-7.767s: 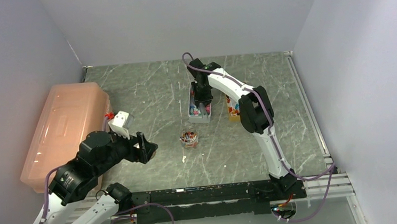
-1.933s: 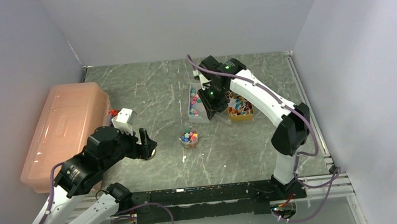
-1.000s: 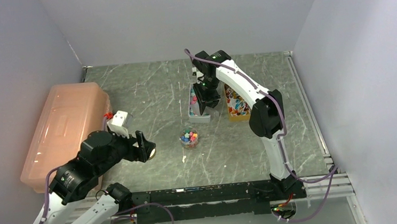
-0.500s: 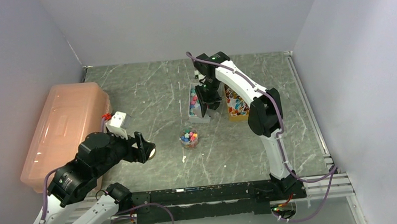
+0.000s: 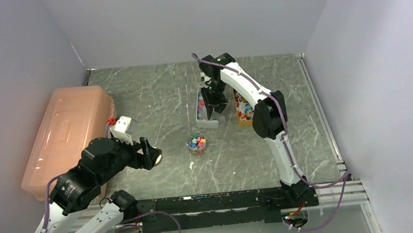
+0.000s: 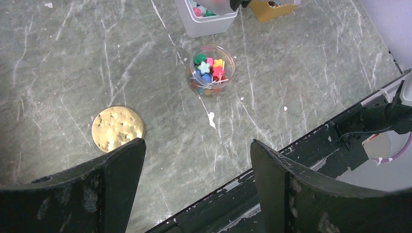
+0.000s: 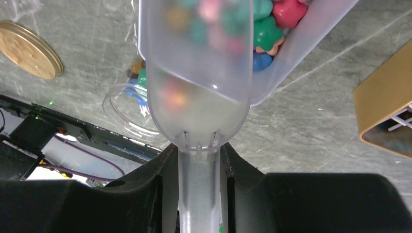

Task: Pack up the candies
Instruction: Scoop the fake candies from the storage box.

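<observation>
Candies (image 7: 272, 29) in pink, green, blue and red fill a pale rectangular bin (image 5: 198, 116). My right gripper (image 7: 199, 155) is shut on the handle of a translucent scoop (image 7: 199, 73). The scoop hangs over the bin's near end, and blurred coloured candies show through its bowl. A small clear jar (image 5: 197, 143), also seen as the jar (image 6: 212, 70), stands mid-table partly filled with candies. Its gold lid (image 6: 117, 128) lies flat to the left. My left gripper (image 6: 197, 141) hovers open over the table just left of the lid, holding nothing.
A yellow box (image 5: 243, 111) stands right of the bin. A large pink lidded tub (image 5: 67, 138) lies along the left wall. The black rail (image 6: 291, 160) runs along the table's near edge.
The right arm has shifted the scoop slightly left over the bin, and its elbow has drawn in. The left arm and open gripper have hardly moved.
</observation>
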`<state>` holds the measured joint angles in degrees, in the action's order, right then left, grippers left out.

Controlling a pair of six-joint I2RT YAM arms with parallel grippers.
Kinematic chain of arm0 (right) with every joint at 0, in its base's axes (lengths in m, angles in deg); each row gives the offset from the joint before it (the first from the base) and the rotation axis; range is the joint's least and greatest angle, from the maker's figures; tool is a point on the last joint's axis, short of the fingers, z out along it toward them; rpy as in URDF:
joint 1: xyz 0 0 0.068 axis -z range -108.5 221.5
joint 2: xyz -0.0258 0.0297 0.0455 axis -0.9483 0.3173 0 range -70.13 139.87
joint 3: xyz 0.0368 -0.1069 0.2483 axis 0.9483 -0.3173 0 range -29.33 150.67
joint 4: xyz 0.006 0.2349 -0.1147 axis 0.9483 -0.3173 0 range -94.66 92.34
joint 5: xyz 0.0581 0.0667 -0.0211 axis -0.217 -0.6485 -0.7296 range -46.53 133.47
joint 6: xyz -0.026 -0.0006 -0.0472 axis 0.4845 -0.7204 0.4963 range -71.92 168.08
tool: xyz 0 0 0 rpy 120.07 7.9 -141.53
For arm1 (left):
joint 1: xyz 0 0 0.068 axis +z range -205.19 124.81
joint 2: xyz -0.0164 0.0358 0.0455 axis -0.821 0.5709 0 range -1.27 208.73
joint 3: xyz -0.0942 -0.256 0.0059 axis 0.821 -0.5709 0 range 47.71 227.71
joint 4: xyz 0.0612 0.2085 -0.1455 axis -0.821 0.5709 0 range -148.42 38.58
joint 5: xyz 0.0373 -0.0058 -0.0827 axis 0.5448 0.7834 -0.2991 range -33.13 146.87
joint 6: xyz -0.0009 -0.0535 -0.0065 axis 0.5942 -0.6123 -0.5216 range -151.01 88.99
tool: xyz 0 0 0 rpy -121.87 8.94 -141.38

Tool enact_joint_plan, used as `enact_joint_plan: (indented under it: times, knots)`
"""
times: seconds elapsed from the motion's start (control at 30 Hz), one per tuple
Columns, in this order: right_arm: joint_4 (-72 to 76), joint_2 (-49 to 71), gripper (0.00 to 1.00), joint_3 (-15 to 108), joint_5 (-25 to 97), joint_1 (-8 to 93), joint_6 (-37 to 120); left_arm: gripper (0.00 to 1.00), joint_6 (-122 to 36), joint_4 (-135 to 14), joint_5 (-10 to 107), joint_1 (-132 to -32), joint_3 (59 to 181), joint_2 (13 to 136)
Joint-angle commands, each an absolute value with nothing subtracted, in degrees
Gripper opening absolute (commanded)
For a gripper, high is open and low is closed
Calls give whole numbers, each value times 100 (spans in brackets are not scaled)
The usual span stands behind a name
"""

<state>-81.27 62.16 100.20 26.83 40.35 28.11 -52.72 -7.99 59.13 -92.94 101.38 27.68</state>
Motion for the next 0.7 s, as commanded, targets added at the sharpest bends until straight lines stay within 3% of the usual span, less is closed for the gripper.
enact_joint_plan:
  times: [0.0,0.67]
  knots:
    - [-8335,6341,0,10383,2686,4063,2624,85,-5221,-1008,5845,-9324,10172,2682]
    - [-8260,6929,0,10778,2630,4239,2491,85,-5210,-1017,5835,-9319,10176,2685]
